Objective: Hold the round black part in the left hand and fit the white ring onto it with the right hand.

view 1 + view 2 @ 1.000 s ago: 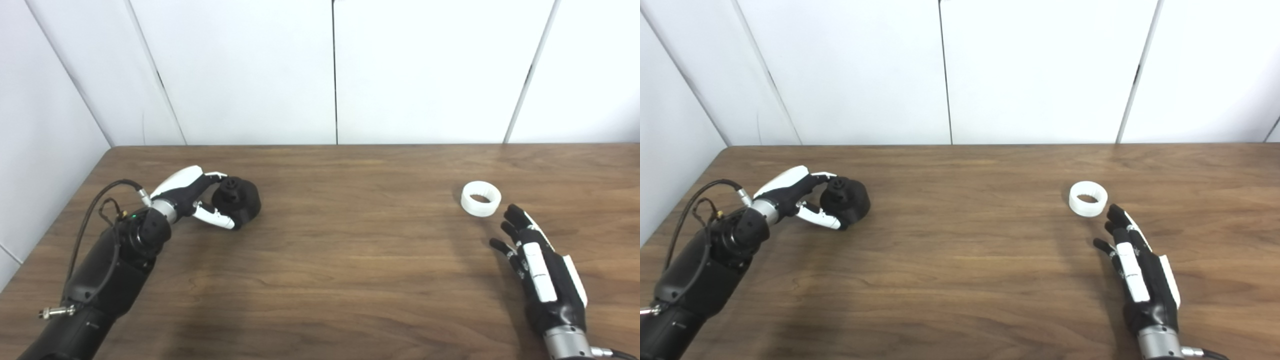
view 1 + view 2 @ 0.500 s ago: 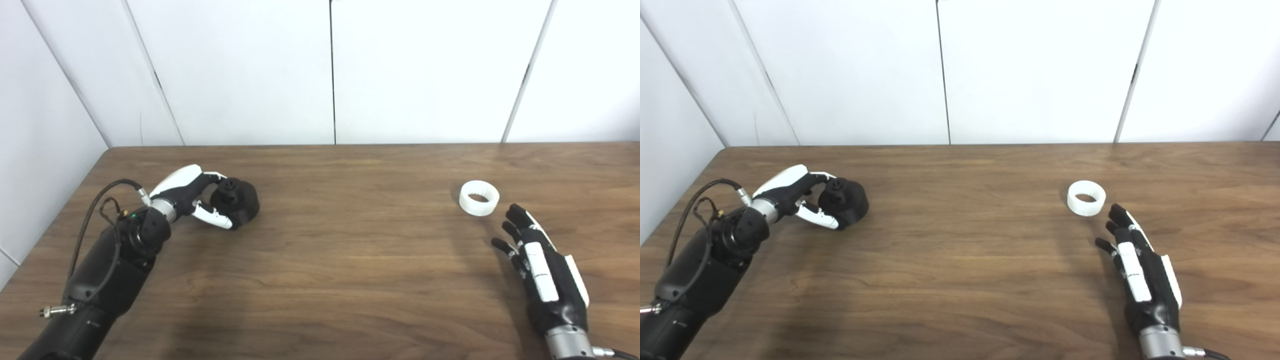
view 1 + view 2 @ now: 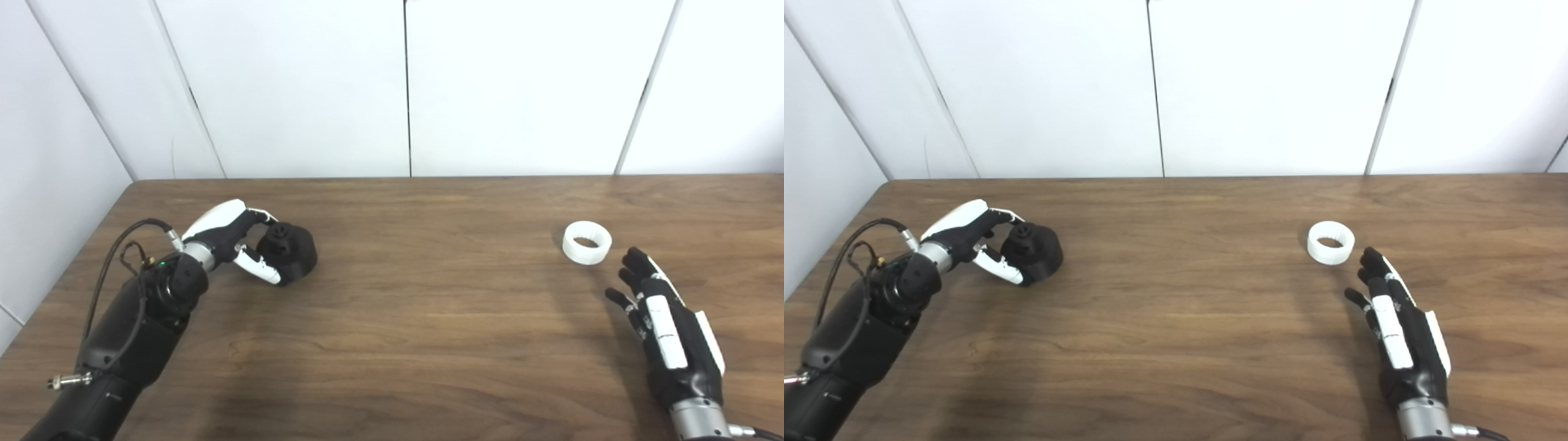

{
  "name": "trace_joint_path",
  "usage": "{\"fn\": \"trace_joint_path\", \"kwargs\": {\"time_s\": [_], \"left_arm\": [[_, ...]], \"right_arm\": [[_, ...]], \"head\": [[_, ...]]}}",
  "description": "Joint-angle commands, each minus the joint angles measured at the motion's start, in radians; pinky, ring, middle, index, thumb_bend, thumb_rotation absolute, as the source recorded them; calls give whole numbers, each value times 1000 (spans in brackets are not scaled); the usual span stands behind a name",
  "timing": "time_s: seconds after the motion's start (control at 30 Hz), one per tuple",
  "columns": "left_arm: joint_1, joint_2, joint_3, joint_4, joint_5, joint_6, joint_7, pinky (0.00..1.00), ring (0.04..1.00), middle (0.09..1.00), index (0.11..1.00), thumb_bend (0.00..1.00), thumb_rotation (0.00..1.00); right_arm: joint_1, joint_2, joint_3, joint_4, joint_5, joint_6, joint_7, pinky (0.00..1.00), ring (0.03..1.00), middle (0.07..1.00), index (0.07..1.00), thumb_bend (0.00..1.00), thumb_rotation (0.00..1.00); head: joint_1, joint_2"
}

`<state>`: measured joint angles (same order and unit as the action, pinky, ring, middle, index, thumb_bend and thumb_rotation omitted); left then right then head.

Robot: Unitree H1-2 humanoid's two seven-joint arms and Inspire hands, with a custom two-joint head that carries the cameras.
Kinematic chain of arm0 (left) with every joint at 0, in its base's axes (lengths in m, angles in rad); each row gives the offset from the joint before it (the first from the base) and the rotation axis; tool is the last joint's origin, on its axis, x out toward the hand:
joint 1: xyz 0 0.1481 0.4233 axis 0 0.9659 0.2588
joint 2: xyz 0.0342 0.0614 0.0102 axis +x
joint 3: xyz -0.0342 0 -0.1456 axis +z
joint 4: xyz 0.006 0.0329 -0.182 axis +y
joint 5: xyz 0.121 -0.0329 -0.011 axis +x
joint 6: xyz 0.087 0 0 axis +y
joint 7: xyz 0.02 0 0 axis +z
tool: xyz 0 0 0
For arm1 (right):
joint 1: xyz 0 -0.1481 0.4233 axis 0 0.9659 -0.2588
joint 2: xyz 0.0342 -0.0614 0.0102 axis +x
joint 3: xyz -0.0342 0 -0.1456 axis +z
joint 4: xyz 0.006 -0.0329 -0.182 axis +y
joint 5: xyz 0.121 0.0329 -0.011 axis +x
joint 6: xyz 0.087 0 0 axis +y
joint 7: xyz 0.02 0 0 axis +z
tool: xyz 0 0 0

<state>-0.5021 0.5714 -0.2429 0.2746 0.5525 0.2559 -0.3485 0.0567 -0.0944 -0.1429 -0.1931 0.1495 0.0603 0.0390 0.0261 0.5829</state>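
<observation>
Black part (image 3: 289,254) sits on the surface (image 3: 416,318) nr its left edge, abt midway front to back. Left hand (image 3: 229,236) is at the part's left side, fingers (image 3: 257,267) curled round it w/ thumb along its near side, touching; part looks to rest on the surface, can't tell if the grip is firm. White ring (image 3: 587,242) lies flat on the surface twd the right edge, hole up, well apart from the part. Right hand (image 3: 670,334) hovers nr the front right corner, thumb side up, fingers (image 3: 637,263) straight & a bit spread, holding nothing, tips just short of the ring, not touching.
</observation>
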Motion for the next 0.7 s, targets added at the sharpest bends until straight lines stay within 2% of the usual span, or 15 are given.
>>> {"fn": "trace_joint_path", "kwargs": {"time_s": [0.0,0.67], "left_arm": [[-43,21,17,-20,8,-21,32,820,931,890,701,870,189],[-20,18,15,-63,7,-24,33,821,935,883,703,863,188]], "right_arm": [[11,-1,-2,-31,8,-31,3,832,939,925,897,648,783],[10,-4,-2,-19,2,-30,3,835,942,925,902,656,800]], "head": [[1,1],[0,8]]}}
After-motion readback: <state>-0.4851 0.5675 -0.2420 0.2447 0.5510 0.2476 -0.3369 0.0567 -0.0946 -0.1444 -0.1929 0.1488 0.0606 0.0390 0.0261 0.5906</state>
